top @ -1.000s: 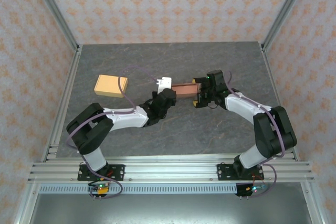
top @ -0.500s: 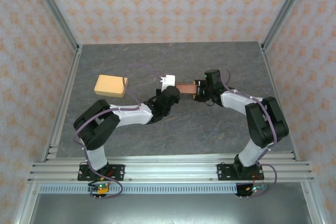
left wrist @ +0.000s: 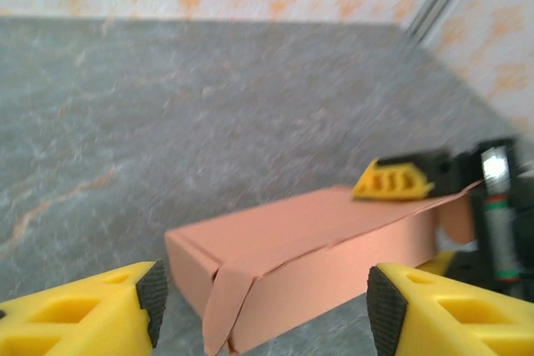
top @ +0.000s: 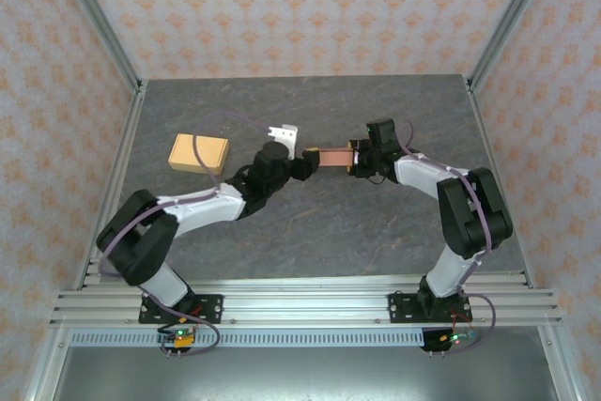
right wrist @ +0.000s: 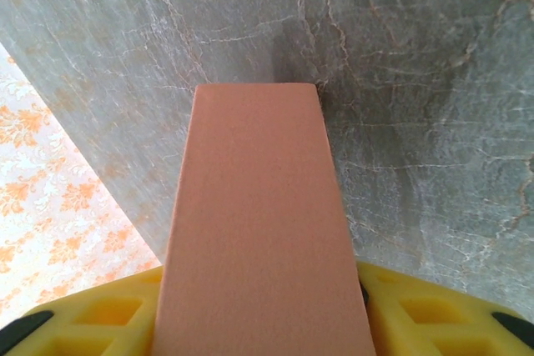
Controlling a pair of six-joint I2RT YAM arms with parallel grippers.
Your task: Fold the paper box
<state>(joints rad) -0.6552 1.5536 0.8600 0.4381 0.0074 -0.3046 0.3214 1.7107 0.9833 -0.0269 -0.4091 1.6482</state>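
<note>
The pink paper box [top: 331, 156] lies lengthwise between the two grippers at mid-table. My right gripper [top: 354, 160] is shut on its right end; in the right wrist view the box [right wrist: 259, 223] runs away from the yellow fingers [right wrist: 417, 306] that clamp it. My left gripper [top: 305, 164] faces the box's left end and is open. In the left wrist view the box [left wrist: 325, 248] sits just ahead of the gap between the pads [left wrist: 152, 299], with a small side flap [left wrist: 222, 306] hanging loose at its near corner. The right gripper's finger [left wrist: 396, 181] rests on the far end.
A tan folded box [top: 198, 152] lies on the grey table [top: 310, 223] to the left. Metal frame posts and patterned walls close in the back and both sides. Open floor lies in front of the box.
The left arm has swung its wrist left and farther back, turning its open gripper toward the box's left end. The right gripper still holds the box, now slightly lower and farther back.
</note>
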